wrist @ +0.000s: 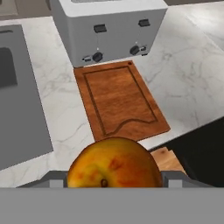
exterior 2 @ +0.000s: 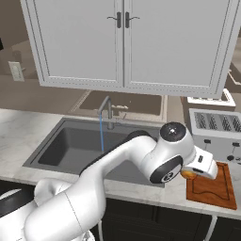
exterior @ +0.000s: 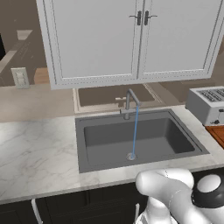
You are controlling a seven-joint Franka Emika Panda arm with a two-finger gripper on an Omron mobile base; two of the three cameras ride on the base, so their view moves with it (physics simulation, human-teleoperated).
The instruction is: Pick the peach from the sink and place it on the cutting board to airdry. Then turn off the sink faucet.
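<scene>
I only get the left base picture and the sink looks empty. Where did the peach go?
Observer: The peach is in the hand, held above the near end of the cutting board.
Operator: Is it sitting on the board yet?
Observer: No, in the hand view the board lies below it, bare.
Operator: What's behind the board?
Observer: The silver toaster stands at its far end, knobs facing the board.
Operator: Is water running on your pictures too?
Observer: Yes, the right base view shows a blue stream falling from the sink faucet into the sink.
</scene>
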